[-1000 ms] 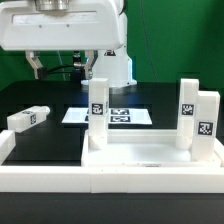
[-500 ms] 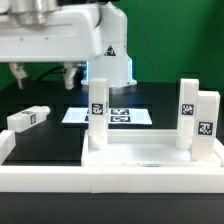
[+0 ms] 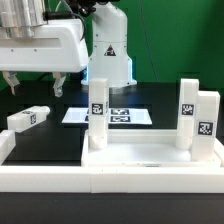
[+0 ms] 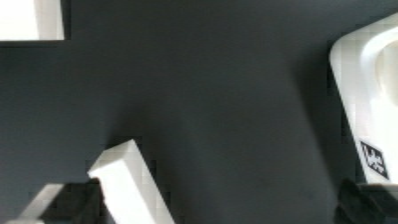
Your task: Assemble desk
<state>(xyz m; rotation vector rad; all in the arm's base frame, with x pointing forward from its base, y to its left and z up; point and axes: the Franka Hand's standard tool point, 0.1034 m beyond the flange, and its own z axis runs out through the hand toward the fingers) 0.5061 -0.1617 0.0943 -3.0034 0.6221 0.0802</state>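
Gripper: mine (image 3: 36,84), hanging over the table's far corner at the exterior view's left; fingers (image 3: 60,84) spread wide, nothing between them.
Loose leg: one (image 3: 28,118), lying on its side below my gripper, near the table edge at the exterior view's left; short square-section white block, smooth plastic, black-and-white tags on its long side faces.
Tabletop: white rimmed panel (image 3: 140,157) at the table's near edge, toward the exterior view's right; matte plastic, low raised rim.
Upright legs: three stand on the tabletop, one (image 3: 98,108) at its far corner on the exterior view's left, two (image 3: 188,110) (image 3: 205,122) at the far and near corners on the right; each a tall square block with tags.
Marker board: thin flat white sheet (image 3: 76,115) on the table behind the panel, partly hidden by the upright leg.
Table: black, matte surface (image 3: 45,140).
Rail: low white border (image 3: 40,182) along the near edge.
Wrist view: mostly dark table; a white block edge (image 4: 128,180) cut off by the frame, blurred; a rounded white part (image 4: 368,80) with a tag fragment, too close to identify.
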